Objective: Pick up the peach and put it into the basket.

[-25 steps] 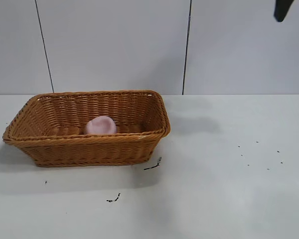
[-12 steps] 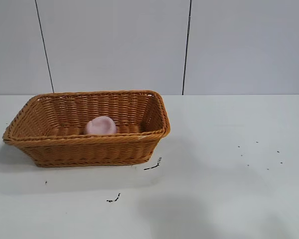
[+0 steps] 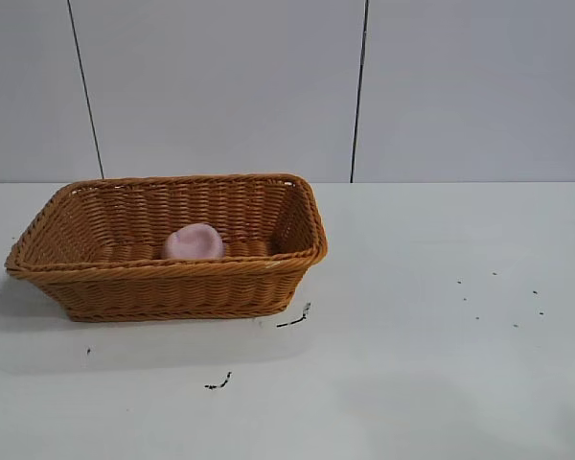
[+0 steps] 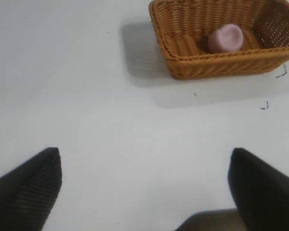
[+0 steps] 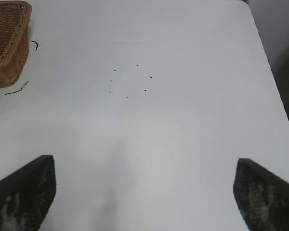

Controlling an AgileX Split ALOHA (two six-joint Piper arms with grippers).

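Observation:
The pale pink peach lies inside the orange-brown wicker basket on the left of the white table. It also shows in the left wrist view, resting on the floor of the basket. Neither arm shows in the exterior view. My left gripper is open and empty, well away from the basket over bare table. My right gripper is open and empty over the right part of the table, with one corner of the basket far off.
Small dark specks and scraps lie on the table: by the basket's near right corner, in front of it, and a scatter on the right. A panelled grey wall stands behind. The table's right edge shows in the right wrist view.
The dark arm tip seen at the top right a second ago has left the exterior view. The shadow on the near table has shifted and faded. Basket and peach have not moved.

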